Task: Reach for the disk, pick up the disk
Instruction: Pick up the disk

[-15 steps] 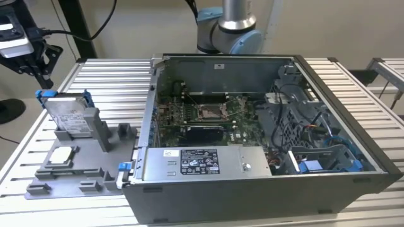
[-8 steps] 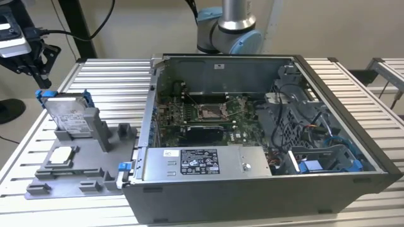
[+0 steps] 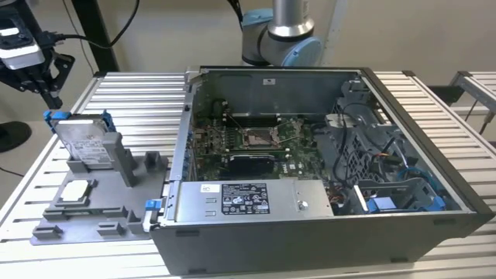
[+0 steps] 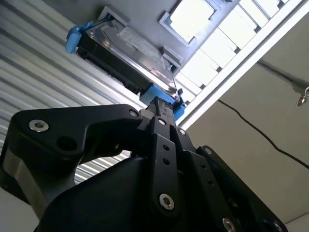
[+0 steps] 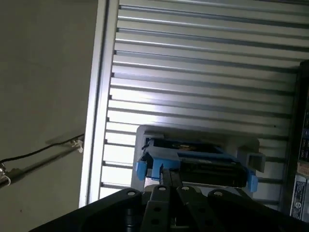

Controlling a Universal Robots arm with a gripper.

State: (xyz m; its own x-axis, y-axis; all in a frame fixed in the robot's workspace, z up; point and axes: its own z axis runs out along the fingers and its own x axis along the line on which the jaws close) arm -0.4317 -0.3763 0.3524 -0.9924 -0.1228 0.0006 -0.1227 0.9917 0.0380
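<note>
End effector (image 3: 48, 103), opening I cannot tell, is hanging just above the blue bracket (image 3: 51, 118) of the disk (image 3: 87, 139); I am judging the reach nearly done, the grasp needing square alignment.

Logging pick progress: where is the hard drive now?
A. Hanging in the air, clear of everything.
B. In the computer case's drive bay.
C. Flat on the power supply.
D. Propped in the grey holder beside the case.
D: in the exterior view the hard drive leans in the grey holder, outside the computer case, with the gripper close above it.
</note>
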